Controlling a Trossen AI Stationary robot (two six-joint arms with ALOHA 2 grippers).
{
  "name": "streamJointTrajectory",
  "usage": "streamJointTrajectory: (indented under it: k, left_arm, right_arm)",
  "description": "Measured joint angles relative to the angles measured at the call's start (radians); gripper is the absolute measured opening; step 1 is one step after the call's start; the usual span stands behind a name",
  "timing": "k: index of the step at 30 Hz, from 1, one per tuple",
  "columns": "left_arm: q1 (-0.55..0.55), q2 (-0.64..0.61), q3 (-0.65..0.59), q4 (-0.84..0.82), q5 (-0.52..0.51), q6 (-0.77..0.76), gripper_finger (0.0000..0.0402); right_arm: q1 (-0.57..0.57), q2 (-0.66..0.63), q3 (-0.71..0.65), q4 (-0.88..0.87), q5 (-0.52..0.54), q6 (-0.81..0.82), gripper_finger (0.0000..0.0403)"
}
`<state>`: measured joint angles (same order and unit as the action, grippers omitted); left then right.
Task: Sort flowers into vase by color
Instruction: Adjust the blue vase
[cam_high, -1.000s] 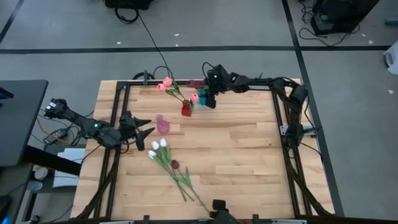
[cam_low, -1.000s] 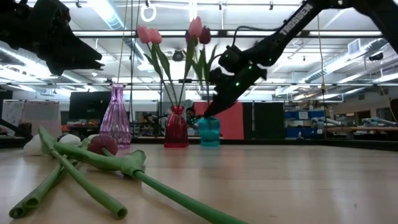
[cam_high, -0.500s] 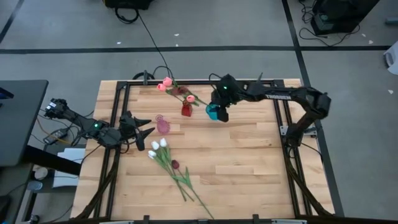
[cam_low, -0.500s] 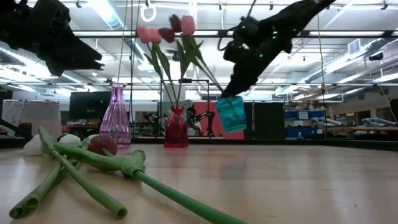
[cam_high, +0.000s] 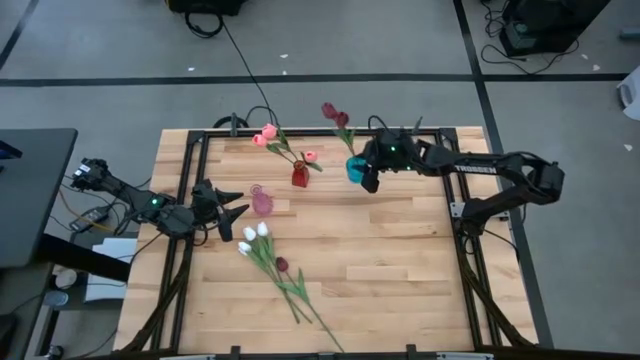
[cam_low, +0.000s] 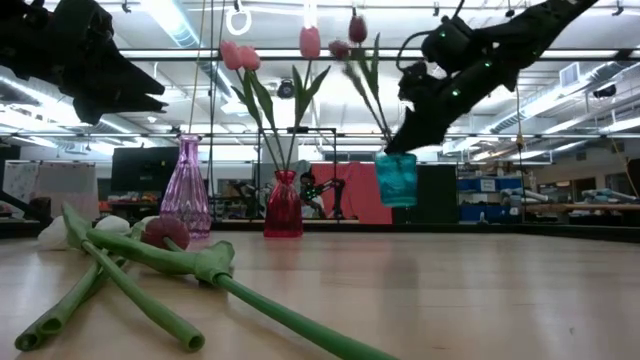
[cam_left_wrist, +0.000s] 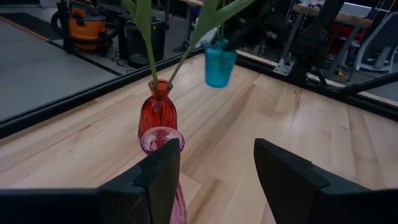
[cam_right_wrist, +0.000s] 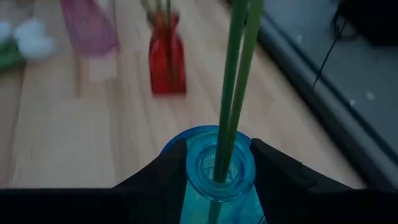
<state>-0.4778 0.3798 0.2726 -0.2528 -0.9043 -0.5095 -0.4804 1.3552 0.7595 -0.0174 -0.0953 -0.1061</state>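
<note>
Moved: teal vase (cam_high: 354, 168) lifted rightward since earlier.
Right gripper (cam_high: 366, 176): fingers hold it; next I'd set it down.
Left gripper (cam_high: 232, 214): fingers wide, idle.

You've got pink tulips (cam_high: 268, 133) standing in the red vase (cam_high: 299, 177) near the far edge of the worktop, heads splayed apart on long green stems. Two dark maroon tulips (cam_high: 335, 115) sit in the teal vase (cam_high: 355, 168), which hangs clear above the worktop, clamped by your right tool (cam_high: 368, 176); stems lean away from it. The pink glass vase (cam_high: 262, 203) stands upright with no stems in it, beside the red one. White tulips (cam_high: 253, 238) plus one maroon tulip (cam_high: 282, 265) lie flat in a loose bunch on the worktop, stems crossing, near the front.
</note>
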Motion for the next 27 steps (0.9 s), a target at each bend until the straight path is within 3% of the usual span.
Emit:
streamJointTrajectory:
  k: [7,15,27]
  left_arm:
    - [0.0,0.0,0.0,-0.005,0.0,0.0,0.0211]
    - [0.0,0.0,0.0,-0.007,0.004,-0.001,0.0211]
    - [0.0,0.0,0.0,-0.008,0.023,-0.025,0.0211]
  right_arm:
    - [0.042,-0.089,-0.115,-0.019,0.015,0.086,0.0171]
    - [0.116,-0.17,-0.204,-0.01,0.137,0.139,0.0172]
    - [0.213,-0.174,-0.248,-0.006,0.302,0.134,0.0172]
